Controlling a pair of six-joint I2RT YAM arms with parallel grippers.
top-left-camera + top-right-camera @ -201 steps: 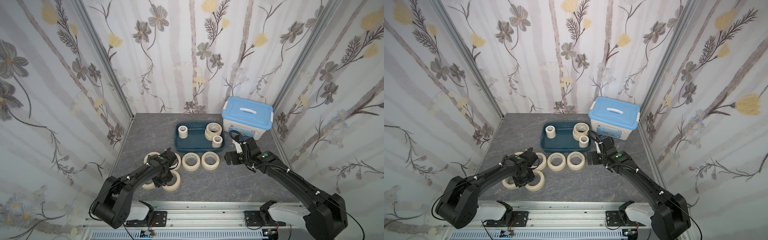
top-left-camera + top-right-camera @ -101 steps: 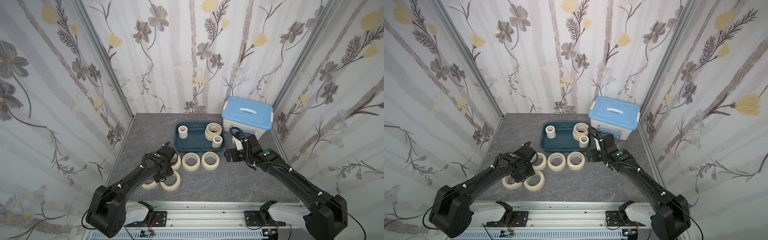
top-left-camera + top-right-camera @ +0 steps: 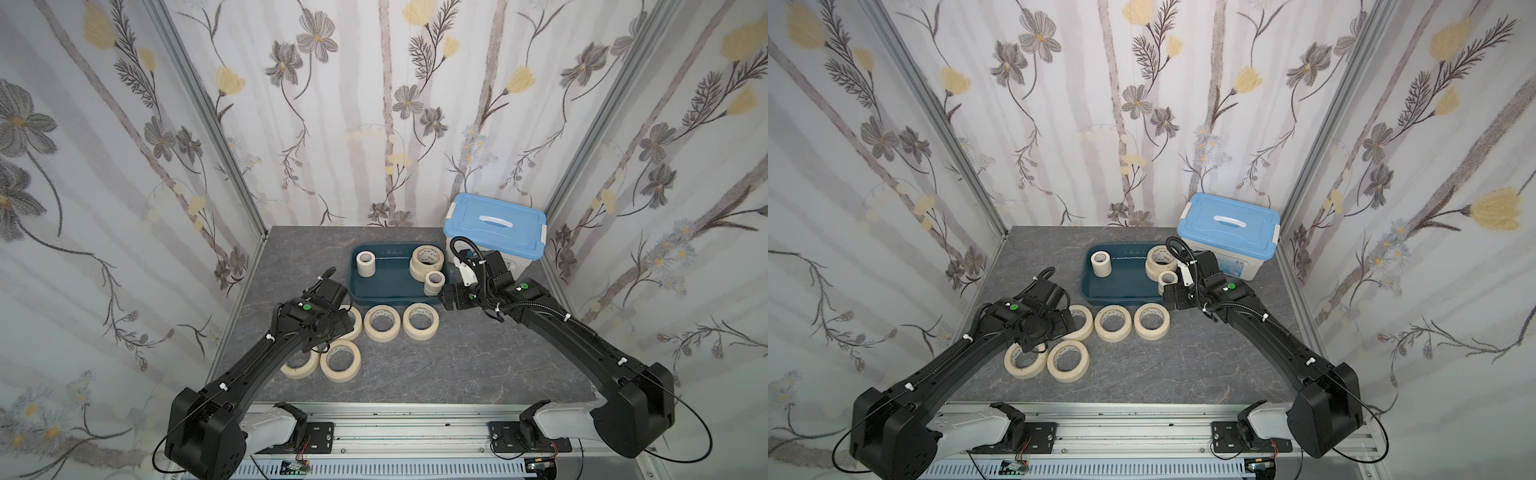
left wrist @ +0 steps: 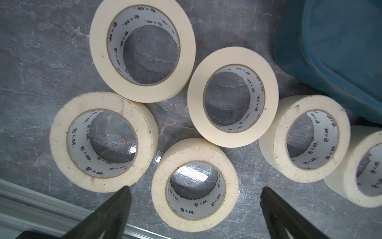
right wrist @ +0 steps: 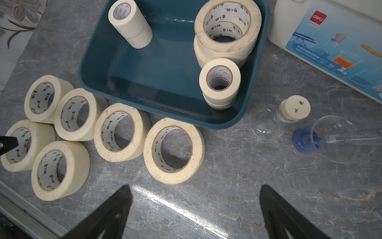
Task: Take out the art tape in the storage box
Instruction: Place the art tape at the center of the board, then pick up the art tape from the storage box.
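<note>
Left gripper (image 4: 194, 198) spread wide and empty above six large cream tape rolls (image 4: 232, 97) with printed cores lying flat on the table (image 4: 41, 62), right gripper (image 5: 194, 207) likewise agape, stacked rolls (image 5: 227, 22) inside teal storage box (image 5: 144, 82).

This is a staged robot test cell, not a lived-in room. Three upright panels covered in floral wallpaper (image 3: 374, 104), joined by bare aluminium corner posts (image 3: 216, 137), box in a grey marble-patterned tabletop (image 3: 457, 365). Along the tabletop's near edge runs a silver aluminium mounting rail (image 3: 395, 432) carrying the bases of two black robot arms (image 3: 963, 353). At the tabletop's far corner stands a white plastic tub with a light-blue handled lid (image 3: 494, 228); just beside it lies clear laboratory glassware (image 5: 330, 142), a flask with a pale two-holed stopper (image 5: 294, 108).
</note>
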